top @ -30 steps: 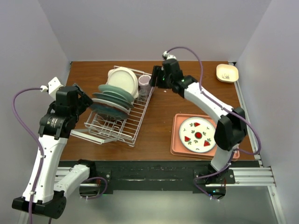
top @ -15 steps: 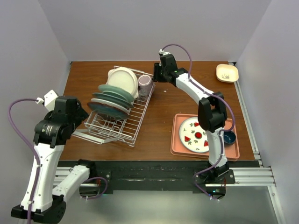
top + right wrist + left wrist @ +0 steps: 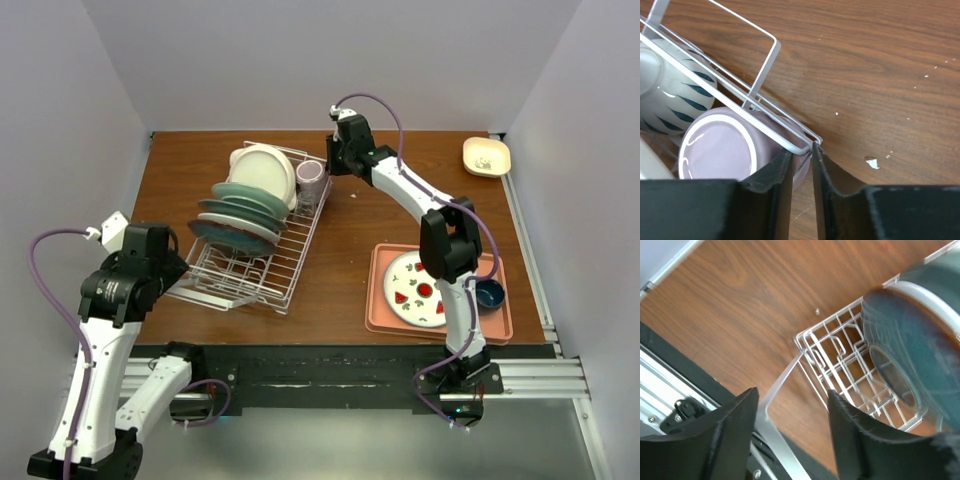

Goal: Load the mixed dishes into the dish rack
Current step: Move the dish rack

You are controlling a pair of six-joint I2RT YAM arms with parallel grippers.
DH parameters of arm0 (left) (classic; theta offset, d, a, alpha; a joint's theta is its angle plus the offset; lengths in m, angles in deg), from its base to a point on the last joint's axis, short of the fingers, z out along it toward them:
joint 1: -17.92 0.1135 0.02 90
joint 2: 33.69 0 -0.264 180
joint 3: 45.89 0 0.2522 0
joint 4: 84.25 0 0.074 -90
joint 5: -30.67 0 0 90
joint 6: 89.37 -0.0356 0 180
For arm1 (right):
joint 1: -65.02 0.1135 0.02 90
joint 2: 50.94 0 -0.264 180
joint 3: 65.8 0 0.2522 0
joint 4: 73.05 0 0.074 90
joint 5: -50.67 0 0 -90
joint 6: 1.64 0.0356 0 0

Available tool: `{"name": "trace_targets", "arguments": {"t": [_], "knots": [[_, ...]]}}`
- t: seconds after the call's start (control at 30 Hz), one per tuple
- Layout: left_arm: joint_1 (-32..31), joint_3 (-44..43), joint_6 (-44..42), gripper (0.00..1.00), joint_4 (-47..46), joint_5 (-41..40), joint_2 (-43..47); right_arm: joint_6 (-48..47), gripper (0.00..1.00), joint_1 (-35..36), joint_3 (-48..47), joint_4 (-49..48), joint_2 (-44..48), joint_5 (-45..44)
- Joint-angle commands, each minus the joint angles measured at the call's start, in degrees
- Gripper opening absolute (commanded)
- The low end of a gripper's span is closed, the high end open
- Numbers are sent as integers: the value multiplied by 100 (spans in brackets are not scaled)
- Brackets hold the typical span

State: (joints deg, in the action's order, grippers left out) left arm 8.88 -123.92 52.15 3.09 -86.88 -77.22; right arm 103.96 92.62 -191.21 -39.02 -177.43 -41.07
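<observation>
Right gripper is pinching the dish rack's far-right corner wire. Left gripper, jaws apart, is straddling its white bar. The next move is probably clamping there and shifting the rack.

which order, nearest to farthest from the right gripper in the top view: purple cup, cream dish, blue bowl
1. purple cup, in the far corner of the dish rack, beside the right gripper
2. cream dish, far right corner
3. blue bowl, on the pink tray, near right
</observation>
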Motion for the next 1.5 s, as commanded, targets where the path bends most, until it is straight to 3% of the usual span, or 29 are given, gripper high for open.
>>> {"name": "trace_targets", "arguments": {"t": [0.0, 0.13, 0.23, 0.4, 0.63, 0.87, 1.1, 1.47], "knots": [[-28, 178, 165, 59, -134, 769, -94, -171, 21, -70, -128, -691, -50, -99], [-28, 47, 103, 67, 173, 576, -165, -153, 19, -79, -128, -753, -68, -142], [-28, 46, 50, 67, 174, 470, -130, -118, 17, -96, -137, -788, -129, -169], [-28, 222, 68, 67, 165, 514, -130, -92, 0, -123, -251, -779, -314, -213], [-19, -59, -64, 74, 34, 285, -358, -66, 0, -237, -129, -797, -271, -485], [-28, -410, -397, 84, -502, 321, -823, 522, 0, -658, 372, -666, 160, -1346], [-28, -762, -705, 97, -1117, 444, -1324, 1059, 0, -1037, 1521, -577, 880, -1795], [-28, -1044, -1039, 100, -1592, 575, -1737, 1525, 0, -1362, 2867, -410, 1891, -2392]]}}
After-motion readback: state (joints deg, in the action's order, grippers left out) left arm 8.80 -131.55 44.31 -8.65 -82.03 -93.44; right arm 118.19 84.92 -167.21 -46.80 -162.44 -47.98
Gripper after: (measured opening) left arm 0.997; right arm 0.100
